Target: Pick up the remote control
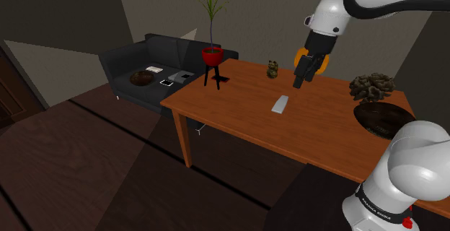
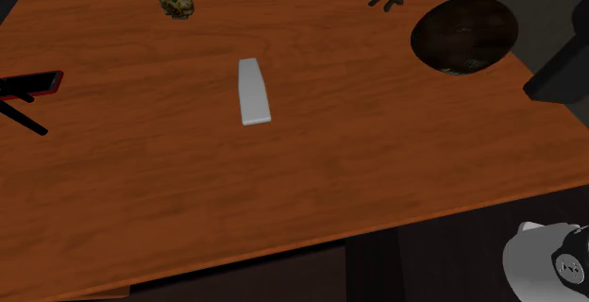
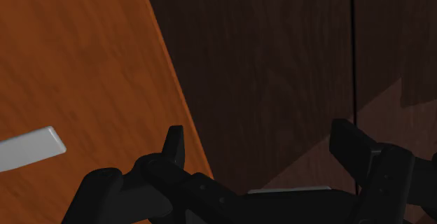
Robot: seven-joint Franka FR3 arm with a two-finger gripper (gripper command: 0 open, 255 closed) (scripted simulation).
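Observation:
The remote control is a flat grey bar lying near the middle of the brown wooden table. In the second exterior view the remote control lies apart from the other things on the table. My black gripper hangs in the air above the table, behind the remote and a little toward the shoulder view's right, not touching it. In the wrist view the gripper is open, its fingers wide apart with nothing between them. It looks past the table's edge, with the remote's end off to one side.
A small figurine stands at the table's far side. A dark bowl and a dark spiky clump sit near my stand. A red-potted plant on a black stand occupies the far corner. A dark sofa lies beyond.

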